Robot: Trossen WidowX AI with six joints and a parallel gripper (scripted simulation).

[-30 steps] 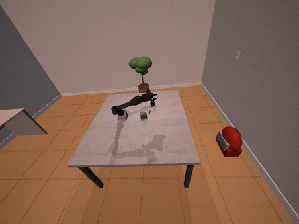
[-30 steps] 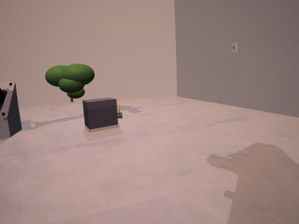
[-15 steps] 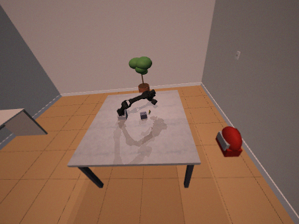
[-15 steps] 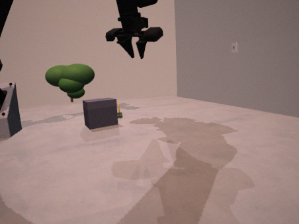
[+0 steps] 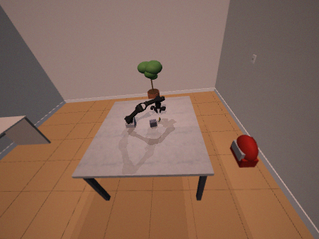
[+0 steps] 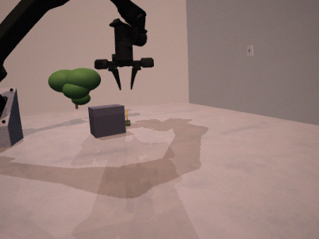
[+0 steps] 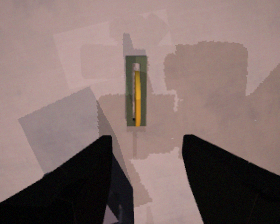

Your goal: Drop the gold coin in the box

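The gold coin (image 5: 159,118) (image 6: 127,115) (image 7: 138,97) stands on its edge in the dark-green holder (image 6: 128,123) (image 7: 129,70). The closed grey box (image 5: 153,123) (image 6: 107,123) (image 7: 123,192) stands close beside the holder; part of its dark side shows at the bottom of the wrist view, partly behind the left finger. Its slot cannot be made out. My gripper (image 5: 158,113) (image 6: 125,89) (image 7: 147,144) points down, partly open and empty, well above the coin and the box. In the wrist view the coin lies ahead of the fingertips, slightly left of the middle between them.
The arm's base (image 5: 130,124) (image 6: 12,121) stands on the pale table (image 5: 141,160) (image 6: 247,178), left of the box. Shadows of the arm fall across the table top. A potted plant (image 5: 153,68) (image 6: 75,80) stands beyond the table's far edge.
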